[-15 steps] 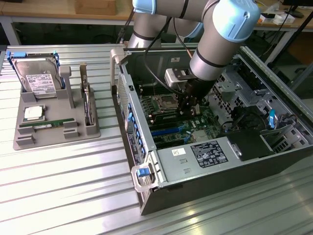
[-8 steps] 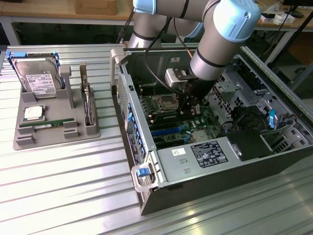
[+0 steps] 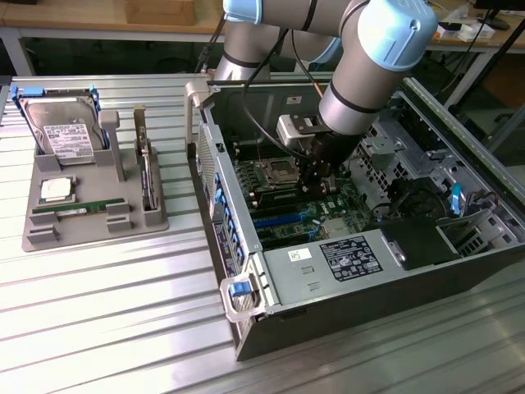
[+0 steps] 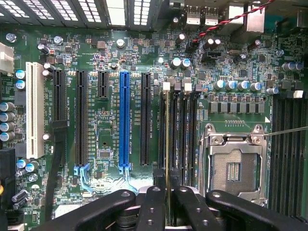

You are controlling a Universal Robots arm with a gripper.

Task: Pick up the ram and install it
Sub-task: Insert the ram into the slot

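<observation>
Ram (image 4: 167,144): we see it edge-on in the wrist view, a thin pale line pinched between the two fingers. It runs along one of the black memory slots on the motherboard.
Seating: we cannot tell whether it sits in the slot or hangs just above it.
Fingers (image 4: 155,207): clenched on the Ram, one black finger against each face of the stick.
Arm (image 3: 377,49): in the exterior view it reaches down into the open computer case, its tip over the middle of the board.
Memory slots (image 4: 185,134): a bank of black slots with white latches, between the processor socket and the expansion slots.
Processor socket (image 4: 234,169): just beside the memory slots, a metal frame around a square of contacts.
Expansion slots: one blue slot (image 4: 124,120) among black ones, with a white slot (image 4: 35,110) further out.
Computer case (image 3: 271,328): lying on its side on the desk (image 3: 98,328), open side up.
Holder (image 3: 90,234): grey, on the desk at the exterior view's left of the case, well apart from the arm.
On the holder: a hard drive (image 3: 66,131) leaning at the back, a silver processor chip (image 3: 56,190), and a green stick (image 3: 82,210) lying flat in a groove.
</observation>
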